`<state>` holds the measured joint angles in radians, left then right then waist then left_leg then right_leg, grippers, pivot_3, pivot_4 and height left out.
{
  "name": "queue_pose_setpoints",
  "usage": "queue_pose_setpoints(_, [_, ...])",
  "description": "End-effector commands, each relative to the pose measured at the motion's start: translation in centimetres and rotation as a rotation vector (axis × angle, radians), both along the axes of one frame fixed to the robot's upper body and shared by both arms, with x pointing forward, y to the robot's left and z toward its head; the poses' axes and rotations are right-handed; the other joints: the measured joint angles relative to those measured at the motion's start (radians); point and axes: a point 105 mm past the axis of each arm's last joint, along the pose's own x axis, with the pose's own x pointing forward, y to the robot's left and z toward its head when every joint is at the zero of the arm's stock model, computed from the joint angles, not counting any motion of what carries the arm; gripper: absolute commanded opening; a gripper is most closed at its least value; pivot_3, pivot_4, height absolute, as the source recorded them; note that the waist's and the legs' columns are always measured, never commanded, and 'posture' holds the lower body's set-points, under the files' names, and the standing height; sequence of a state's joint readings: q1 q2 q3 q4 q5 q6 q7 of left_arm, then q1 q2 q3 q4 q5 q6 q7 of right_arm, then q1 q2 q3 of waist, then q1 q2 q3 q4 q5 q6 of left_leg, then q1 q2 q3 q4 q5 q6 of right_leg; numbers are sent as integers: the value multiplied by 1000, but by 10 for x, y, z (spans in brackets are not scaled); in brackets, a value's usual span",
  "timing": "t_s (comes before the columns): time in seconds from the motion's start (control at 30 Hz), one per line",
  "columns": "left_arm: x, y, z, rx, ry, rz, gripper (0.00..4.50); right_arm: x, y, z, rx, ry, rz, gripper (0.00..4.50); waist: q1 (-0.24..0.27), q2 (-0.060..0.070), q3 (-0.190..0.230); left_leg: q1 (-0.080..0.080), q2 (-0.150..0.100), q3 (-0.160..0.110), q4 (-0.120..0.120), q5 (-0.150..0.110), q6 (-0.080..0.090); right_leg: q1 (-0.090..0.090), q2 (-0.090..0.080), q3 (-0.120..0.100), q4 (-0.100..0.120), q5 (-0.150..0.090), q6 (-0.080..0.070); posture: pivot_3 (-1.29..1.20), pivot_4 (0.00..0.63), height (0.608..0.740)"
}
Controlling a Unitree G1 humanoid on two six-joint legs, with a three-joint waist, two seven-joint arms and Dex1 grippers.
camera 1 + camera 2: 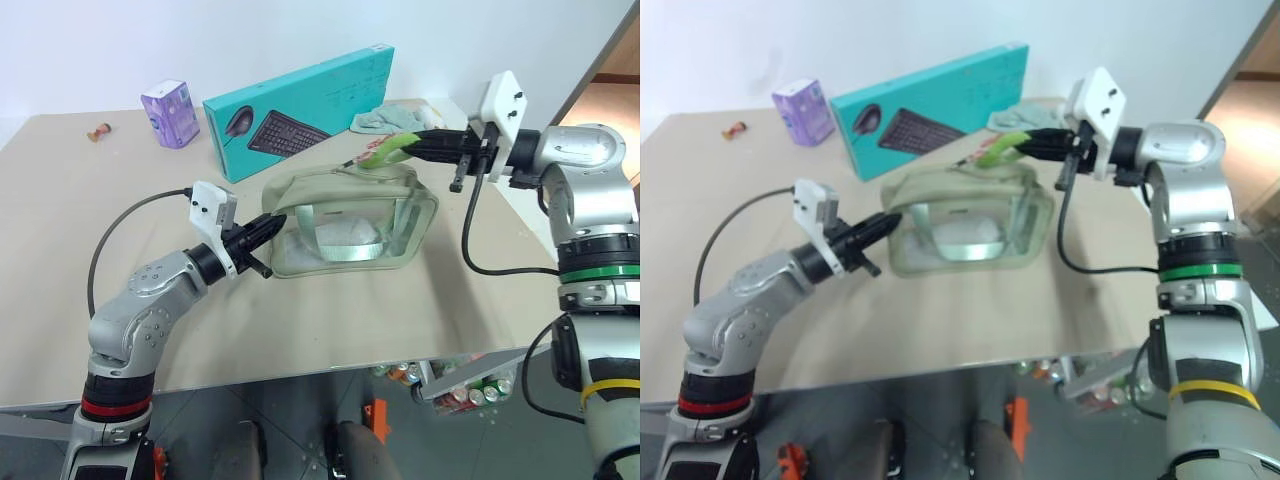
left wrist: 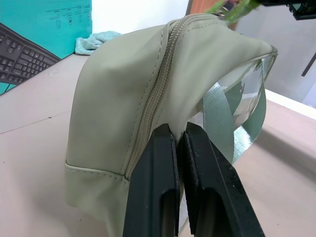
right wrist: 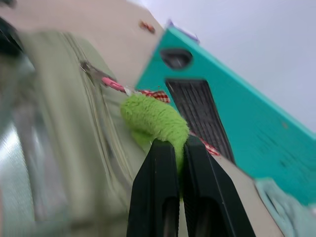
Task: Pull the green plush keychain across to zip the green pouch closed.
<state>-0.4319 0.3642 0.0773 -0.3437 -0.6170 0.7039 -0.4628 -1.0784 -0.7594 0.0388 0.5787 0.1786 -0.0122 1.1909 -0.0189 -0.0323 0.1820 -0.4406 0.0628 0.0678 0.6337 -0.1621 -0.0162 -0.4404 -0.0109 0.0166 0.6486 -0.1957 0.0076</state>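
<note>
- The boxy sage-olive fabric pouch, clear side panel and two pale webbing straps showing, stands on the beige surface, just in front of the long teal keyboard box.
- The left pincer is pinched tight on the pouch's near end; the left wrist view shows both black fingers squeezed together on the fabric right beside the zipper line.
- Over on the far end, the right pincer is clamped on the small lime-green plush keychain, held just above the pouch's top corner.
- Judging by the closed teeth running up from the left grip, the zip looks only about half drawn, with the stretch toward the far end still open.
- Risk one: the plush is soft, so a hard tug could let it slide out from between the fingers.
- Risk two: the thin reddish cord carries the whole pull; an off-line pull could jam the slider or lift the pouch.
- Risk three: if the left grip slips off the fabric, the pouch simply drags along.
- The right wrist view shows cord, metal ring and slider; the head views show both arms and the pale teal cloth behind.
</note>
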Motion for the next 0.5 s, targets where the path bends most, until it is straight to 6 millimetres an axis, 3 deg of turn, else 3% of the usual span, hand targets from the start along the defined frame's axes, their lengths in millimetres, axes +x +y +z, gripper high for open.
queue_pose_setpoints(0.03, [-1, 3, 13, -4, -50, 16, 0, -2, -34, 27, 11, -106, -113, 22, -1, 0, 0, 0, 0, 0, 0, 0, 0, 0, 0, 0, 0, 0, 0, 0, 150, 740])
queue_pose_setpoints(0.27, [-1, 3, 12, 1, -48, 14, 0, 5, -87, 6, -53, -100, -323, 22, -1, 0, 0, 0, 0, 0, 0, 0, 0, 0, 0, 0, 0, 0, 0, 0, 150, 740])
queue_pose_setpoints(0.5, [-2, 3, 11, 12, -47, 13, 0, 11, -124, -34, -219, -81, -506, 22, -2, 0, 0, 1, 0, 0, 0, 0, 0, 0, 0, 1, 0, 0, 0, 0, 150, 740])
